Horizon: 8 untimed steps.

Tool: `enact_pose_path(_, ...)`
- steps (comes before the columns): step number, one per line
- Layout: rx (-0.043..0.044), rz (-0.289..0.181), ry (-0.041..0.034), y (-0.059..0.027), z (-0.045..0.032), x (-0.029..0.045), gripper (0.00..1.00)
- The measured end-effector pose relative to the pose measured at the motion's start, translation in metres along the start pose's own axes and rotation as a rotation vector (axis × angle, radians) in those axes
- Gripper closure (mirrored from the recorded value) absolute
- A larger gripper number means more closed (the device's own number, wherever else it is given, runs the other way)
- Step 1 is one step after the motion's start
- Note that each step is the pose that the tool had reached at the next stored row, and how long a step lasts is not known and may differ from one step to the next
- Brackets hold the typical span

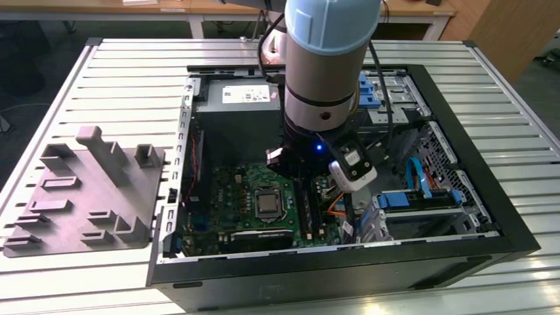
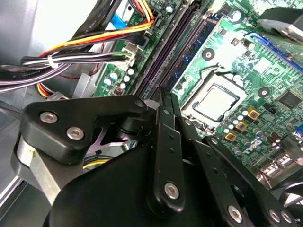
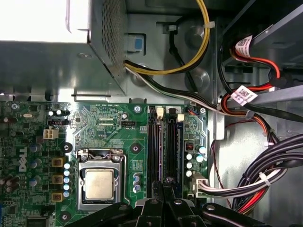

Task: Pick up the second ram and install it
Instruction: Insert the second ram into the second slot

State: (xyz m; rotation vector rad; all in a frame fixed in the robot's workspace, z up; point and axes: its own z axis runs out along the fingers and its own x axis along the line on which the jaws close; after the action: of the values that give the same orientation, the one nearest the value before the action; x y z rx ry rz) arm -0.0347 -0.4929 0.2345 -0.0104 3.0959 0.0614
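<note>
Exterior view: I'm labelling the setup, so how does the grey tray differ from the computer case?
The tray is grey, with upright tabs; the case is black, deep and open. The arm reaches into the case; the tray lies apart, at the exterior view's left. Both rest on the slatted table.

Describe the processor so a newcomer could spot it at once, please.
Look inside the open black computer case at the green motherboard. Near its middle sits the square silver processor in a metal frame, the board's only plain shiny plate.
</note>
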Motion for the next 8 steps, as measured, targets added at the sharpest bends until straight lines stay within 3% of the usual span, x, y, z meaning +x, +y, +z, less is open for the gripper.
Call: enact_pose_path(8, -0.0001, 0.0, -0.0001, -0.0002, 0.002, 0.0003, 0.89)
